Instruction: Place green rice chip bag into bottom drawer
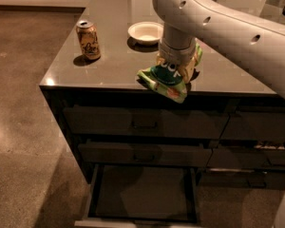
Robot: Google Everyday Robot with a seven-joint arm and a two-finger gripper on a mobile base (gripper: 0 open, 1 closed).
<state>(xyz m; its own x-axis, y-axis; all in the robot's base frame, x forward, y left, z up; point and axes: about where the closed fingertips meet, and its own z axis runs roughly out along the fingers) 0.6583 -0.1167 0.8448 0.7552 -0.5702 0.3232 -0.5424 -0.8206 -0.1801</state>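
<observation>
My gripper [177, 66] is at the front edge of the counter [109, 68], closing on the green rice chip bag [165, 81]. Re text: the bag has white lettering on its dark green round patch, but it's tilted & partly under my wrist, so I can't read it. The gold can [89, 41], standing on the counter's left side, carries a dark cursive logo w/ smaller print below; can't make out either. Nothing else legible, i.e. no nos. or signs.

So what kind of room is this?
Likely a kitchenette: counter over drawers, drink can and bowl on top. The gripper is closing on a green rice chip bag at the counter's edge.
</observation>
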